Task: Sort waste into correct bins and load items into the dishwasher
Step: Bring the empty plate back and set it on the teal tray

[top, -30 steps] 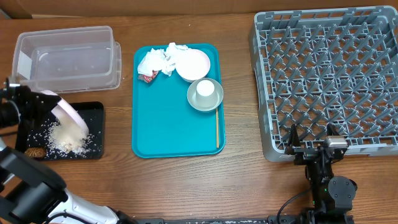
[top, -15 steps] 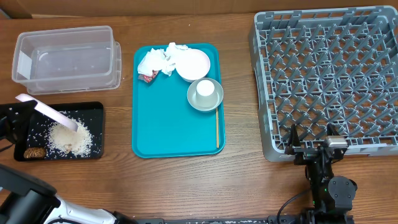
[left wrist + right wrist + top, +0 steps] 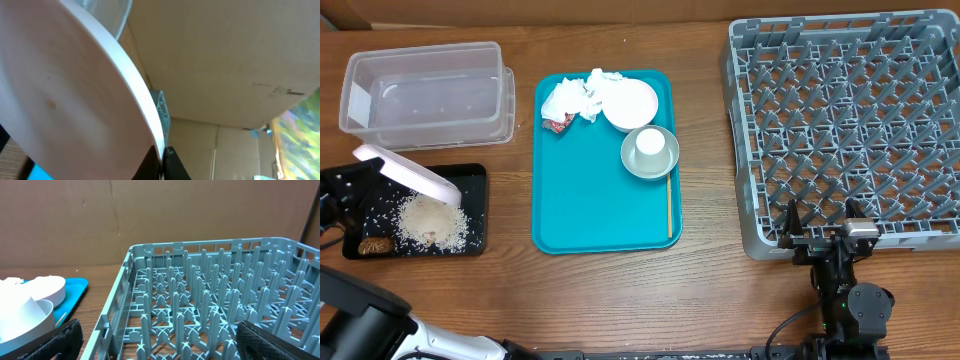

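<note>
Overhead view of a wooden table, with a teal serving tray (image 3: 605,205) near the middle as the reference point. Left of the tray, the left gripper (image 3: 365,178) is pressed together on the rim of a white round plate (image 3: 408,172). It holds the plate tilted over a shallow black tray (image 3: 476,178). A heap of white rice-like crumbs (image 3: 432,222) lies in the black tray, with a small brown food lump (image 3: 375,244) at its left end. Behind the black tray, also left of the teal tray, stands a clear plastic tub (image 3: 425,92). A pale patch on its left wall may be a label, too small to read.

Crumpled white paper napkins (image 3: 575,95) sit on the teal tray's far end, touching a white bowl (image 3: 635,103). A small red-brown wrapper (image 3: 557,124) lies just beside the napkins. A grey bowl (image 3: 632,162) nearer the front holds a small white cup (image 3: 650,143). A thin wooden stick (image 3: 669,205) lies along the tray's right edge.

Right of the teal tray sits a large grey dish rack (image 3: 850,120) of upright pegs. The right gripper (image 3: 820,222) waits at the rack's near edge, its fingers spread wide and holding nothing.

The left part of the left wrist camera's view is filled by the plate's pale surface (image 3: 60,100), with plain cardboard behind.
</note>
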